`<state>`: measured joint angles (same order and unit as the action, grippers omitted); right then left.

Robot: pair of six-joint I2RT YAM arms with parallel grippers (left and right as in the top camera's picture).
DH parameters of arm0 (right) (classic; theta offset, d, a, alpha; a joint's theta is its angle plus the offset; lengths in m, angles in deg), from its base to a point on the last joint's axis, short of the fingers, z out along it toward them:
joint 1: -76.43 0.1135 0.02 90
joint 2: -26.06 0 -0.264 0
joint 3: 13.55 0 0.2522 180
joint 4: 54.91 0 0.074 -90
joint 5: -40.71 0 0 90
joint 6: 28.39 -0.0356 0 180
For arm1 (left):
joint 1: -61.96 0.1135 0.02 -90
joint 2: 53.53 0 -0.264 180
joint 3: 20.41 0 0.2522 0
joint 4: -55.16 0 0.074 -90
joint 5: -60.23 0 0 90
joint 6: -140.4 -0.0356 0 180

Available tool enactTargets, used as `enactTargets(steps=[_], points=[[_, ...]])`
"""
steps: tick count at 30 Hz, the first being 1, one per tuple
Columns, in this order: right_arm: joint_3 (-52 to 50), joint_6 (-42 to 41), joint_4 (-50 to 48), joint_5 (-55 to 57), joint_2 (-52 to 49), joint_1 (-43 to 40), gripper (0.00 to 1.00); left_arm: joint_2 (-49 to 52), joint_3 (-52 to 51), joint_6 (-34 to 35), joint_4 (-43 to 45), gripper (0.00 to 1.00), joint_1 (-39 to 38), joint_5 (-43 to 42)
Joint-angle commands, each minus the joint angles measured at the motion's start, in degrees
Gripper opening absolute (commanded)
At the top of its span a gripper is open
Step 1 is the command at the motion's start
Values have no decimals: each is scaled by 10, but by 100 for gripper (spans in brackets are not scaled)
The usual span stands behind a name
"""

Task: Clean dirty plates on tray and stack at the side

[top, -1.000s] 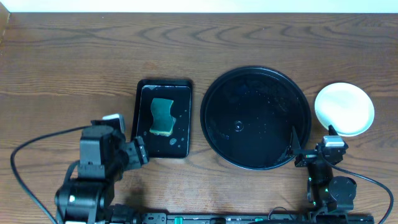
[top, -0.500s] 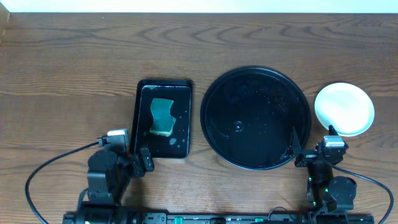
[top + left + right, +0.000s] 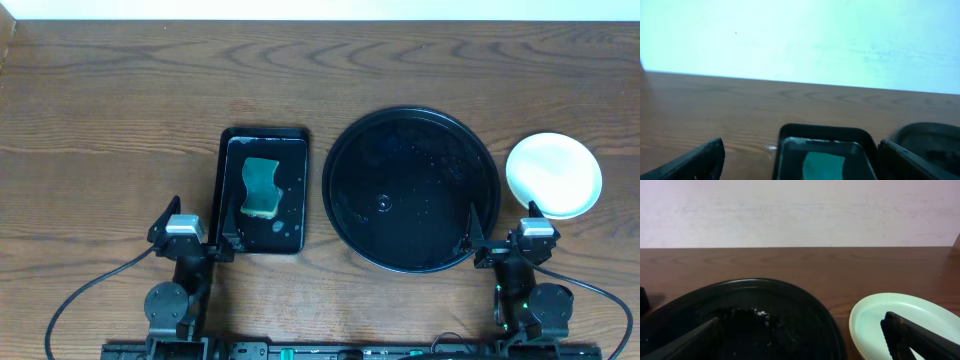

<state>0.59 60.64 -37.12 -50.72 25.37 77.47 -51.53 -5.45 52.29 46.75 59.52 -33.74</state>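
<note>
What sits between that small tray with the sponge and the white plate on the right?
The big round black tray fills that stretch, as the overhead view shows.

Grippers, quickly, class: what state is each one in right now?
Left gripper: open, holding nothing.
Right gripper: open, holding nothing.
</note>
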Motion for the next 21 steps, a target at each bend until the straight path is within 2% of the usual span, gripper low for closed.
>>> enactTargets(steps=[1, 5, 21], points=[[-1, 6, 3, 5, 4, 6, 99, -19, -10, -59, -4, 97, 5, -10], [-1, 6, 3, 5, 4, 6, 99, -19, -10, -61, -91, 97, 5, -9], [-1, 6, 3, 5, 4, 6, 99, -18, -10, -62, -90, 98, 5, -9]])
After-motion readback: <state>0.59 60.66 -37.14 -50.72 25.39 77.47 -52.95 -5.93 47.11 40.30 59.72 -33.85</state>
